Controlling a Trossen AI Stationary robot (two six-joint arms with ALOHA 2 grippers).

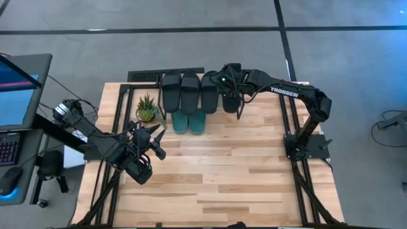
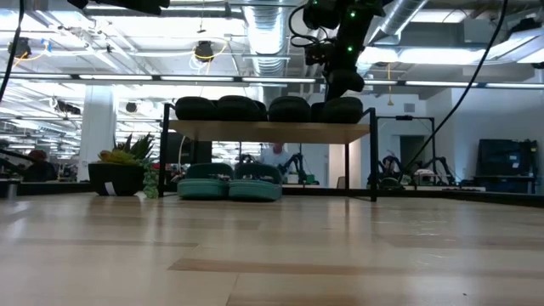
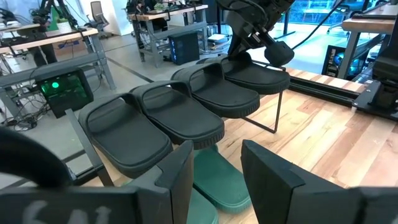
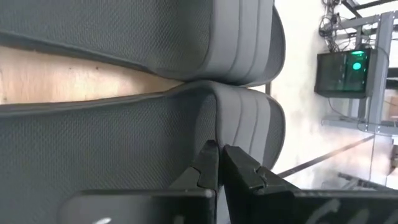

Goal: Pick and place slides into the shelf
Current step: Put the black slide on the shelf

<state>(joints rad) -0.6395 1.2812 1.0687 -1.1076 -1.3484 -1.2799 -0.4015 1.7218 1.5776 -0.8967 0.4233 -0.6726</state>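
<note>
Four black slides [image 1: 189,89] [image 3: 186,112] lie side by side, soles down, on the shelf's light top board [image 2: 272,130] at the table's far edge. Two teal slides [image 1: 189,121] [image 2: 229,183] rest on the tabletop under it. My right gripper [image 1: 230,95] [image 4: 217,155] is shut and stands over the rightmost black slide [image 1: 231,102] [image 2: 342,109], at its strap. My left gripper [image 1: 157,141] [image 3: 217,168] is open and hovers over the table's left middle, facing the shelf and holding nothing. My right gripper has its shut fingertips [image 4: 208,149] at the strap's edge [image 4: 214,118] of the rightmost black slide, coming from above and slanting down. The slide lies flat on the shelf's top board. Whether the tips press on the strap or just clear it, I cannot tell.
A small potted plant [image 1: 147,108] [image 2: 123,166] stands on the table left of the shelf. The shelf's thin black legs [image 3: 277,112] stand on the tabletop. Bare wooden tabletop [image 1: 222,172] stretches from the shelf to the near edge. A monitor [image 1: 16,89] stands beyond the table's left side.
</note>
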